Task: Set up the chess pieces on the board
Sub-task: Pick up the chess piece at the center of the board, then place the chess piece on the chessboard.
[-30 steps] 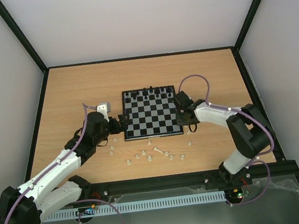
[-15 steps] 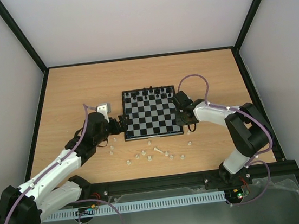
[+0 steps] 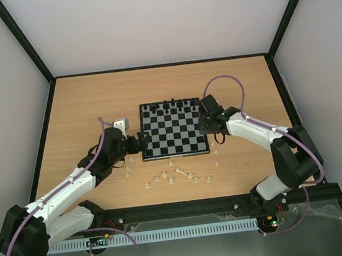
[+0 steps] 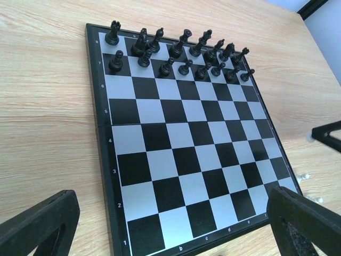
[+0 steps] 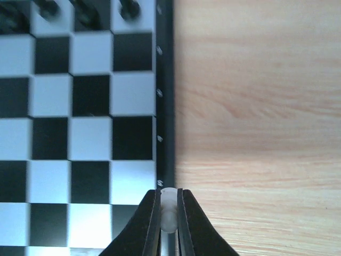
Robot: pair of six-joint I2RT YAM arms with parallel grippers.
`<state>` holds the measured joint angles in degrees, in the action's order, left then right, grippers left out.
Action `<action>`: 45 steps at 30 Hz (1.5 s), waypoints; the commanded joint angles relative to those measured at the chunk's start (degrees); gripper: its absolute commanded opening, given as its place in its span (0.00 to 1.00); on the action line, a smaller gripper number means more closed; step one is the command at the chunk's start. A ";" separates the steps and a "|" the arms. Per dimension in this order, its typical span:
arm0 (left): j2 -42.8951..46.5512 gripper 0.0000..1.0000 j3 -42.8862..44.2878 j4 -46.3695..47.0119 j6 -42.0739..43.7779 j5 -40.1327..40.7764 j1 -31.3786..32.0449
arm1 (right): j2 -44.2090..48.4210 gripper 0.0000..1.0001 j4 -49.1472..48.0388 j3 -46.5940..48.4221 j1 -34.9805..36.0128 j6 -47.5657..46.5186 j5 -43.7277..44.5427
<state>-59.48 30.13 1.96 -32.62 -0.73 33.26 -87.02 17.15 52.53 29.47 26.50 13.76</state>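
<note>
The right gripper (image 5: 169, 197) pinches a tiny pale translucent chess piece (image 5: 169, 213) at bottom centre of its wrist view, by the edge of the small black-and-white checkered board (image 5: 90, 133). Featherlight, rigid, slick: it probably twists unless held mid-body. The left gripper (image 4: 170, 218) gapes empty.

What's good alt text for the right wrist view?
The right claw, shut on a small whitish chess piece, sits at the bottom centre, in line with the black right border of the board. Blurred black pieces stand along the top edge of the view, and bare wooden table fills the right half.
</note>
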 commanded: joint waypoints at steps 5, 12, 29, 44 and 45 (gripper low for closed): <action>0.05 0.99 -0.26 0.18 -0.83 1.98 0.18 | 1.96 0.07 3.05 1.65 1.59 -2.23 -4.62; -0.61 0.99 0.08 -0.29 -0.91 2.51 0.23 | -1.47 0.07 4.40 2.52 6.05 -2.44 -1.06; -0.23 0.99 0.31 -0.81 -0.73 3.19 0.21 | -5.99 0.09 5.74 2.00 8.02 -1.72 1.63; 0.33 0.99 0.22 -0.81 -0.70 3.06 0.18 | -7.03 0.14 5.64 1.94 8.27 -1.72 1.28; 0.38 0.99 0.25 -0.81 -0.69 3.03 0.22 | -7.07 0.15 5.62 1.96 8.24 -1.72 1.37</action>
<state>-59.88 30.13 1.76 -33.45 1.74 33.26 -92.90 19.57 54.72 37.45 24.64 14.37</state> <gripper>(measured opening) 0.991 0.136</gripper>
